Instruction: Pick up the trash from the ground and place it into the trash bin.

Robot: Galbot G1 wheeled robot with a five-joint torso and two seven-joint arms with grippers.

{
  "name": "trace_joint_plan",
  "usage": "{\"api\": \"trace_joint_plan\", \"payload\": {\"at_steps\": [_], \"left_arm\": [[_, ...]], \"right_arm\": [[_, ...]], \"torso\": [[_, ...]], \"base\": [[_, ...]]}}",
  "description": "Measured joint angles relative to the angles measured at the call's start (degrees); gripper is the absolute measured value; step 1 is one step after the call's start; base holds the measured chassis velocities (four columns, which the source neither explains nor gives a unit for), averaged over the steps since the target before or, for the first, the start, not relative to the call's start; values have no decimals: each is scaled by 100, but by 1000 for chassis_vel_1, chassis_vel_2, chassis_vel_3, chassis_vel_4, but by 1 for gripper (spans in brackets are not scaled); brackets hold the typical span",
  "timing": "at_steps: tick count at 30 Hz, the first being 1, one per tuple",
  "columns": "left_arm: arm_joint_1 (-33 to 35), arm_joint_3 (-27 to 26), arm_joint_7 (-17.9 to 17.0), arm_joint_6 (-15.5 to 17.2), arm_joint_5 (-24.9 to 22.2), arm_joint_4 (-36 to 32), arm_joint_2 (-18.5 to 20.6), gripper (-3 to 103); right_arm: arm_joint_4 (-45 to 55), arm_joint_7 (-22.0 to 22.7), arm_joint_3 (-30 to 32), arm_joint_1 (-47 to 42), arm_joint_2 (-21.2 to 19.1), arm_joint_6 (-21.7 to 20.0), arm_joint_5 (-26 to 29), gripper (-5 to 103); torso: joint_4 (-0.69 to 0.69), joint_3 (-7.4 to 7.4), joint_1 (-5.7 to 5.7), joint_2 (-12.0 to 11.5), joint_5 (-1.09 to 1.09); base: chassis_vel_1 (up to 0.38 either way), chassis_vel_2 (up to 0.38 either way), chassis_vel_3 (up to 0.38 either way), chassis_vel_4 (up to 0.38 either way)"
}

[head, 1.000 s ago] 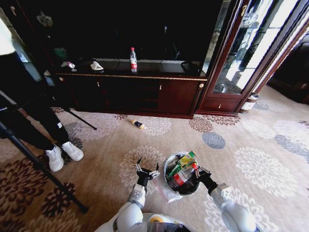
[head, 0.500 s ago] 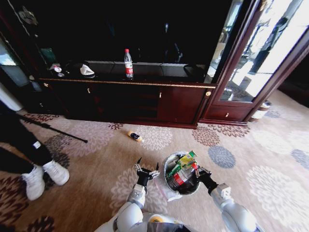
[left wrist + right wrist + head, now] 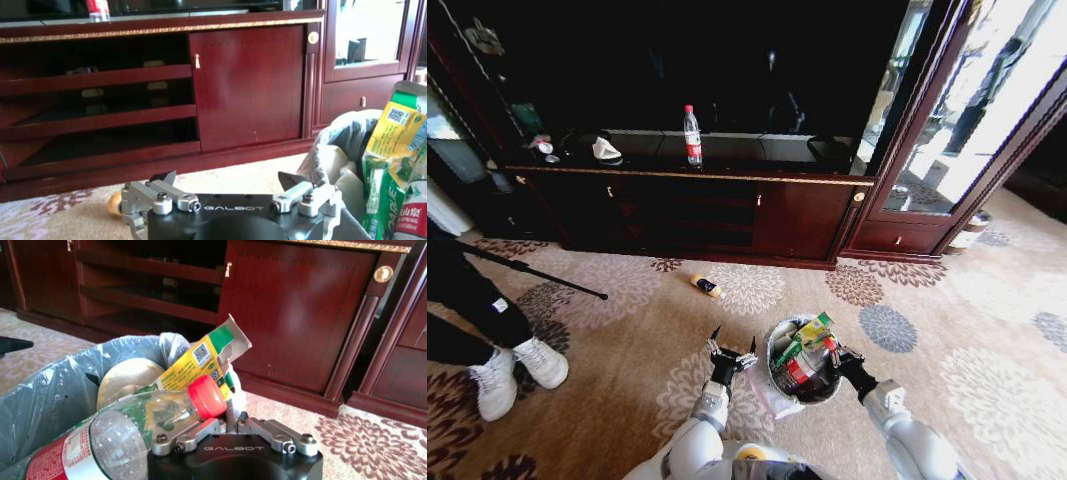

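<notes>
A yellow bottle (image 3: 708, 286) lies on the carpet at frame centre, still to be collected. The left gripper (image 3: 731, 354), fingers spread and empty, is held beside the trash bin (image 3: 776, 340). The right gripper (image 3: 841, 361), pressed together on the bin's rim, carries it. An approach to the bottle is required.

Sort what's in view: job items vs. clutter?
Job: trash bin held by right pincer, clear plastic bottle and green-yellow carton in it, yellow bottle on carpet.
Clutter: cabinet-top bottle, white cloth, tripod leg.
</notes>
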Motion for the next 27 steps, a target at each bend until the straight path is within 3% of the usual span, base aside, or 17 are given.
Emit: {"api": "trace_joint_plan", "payload": {"at_steps": [27], "left_arm": [[0,0,0,0,0,0,0,100]], "right_arm": [[4,2,2,-1,0,-6,0,2]], "torso": [[-1,0,0,0,-1]], "base": [[0,0,0,0]]}}
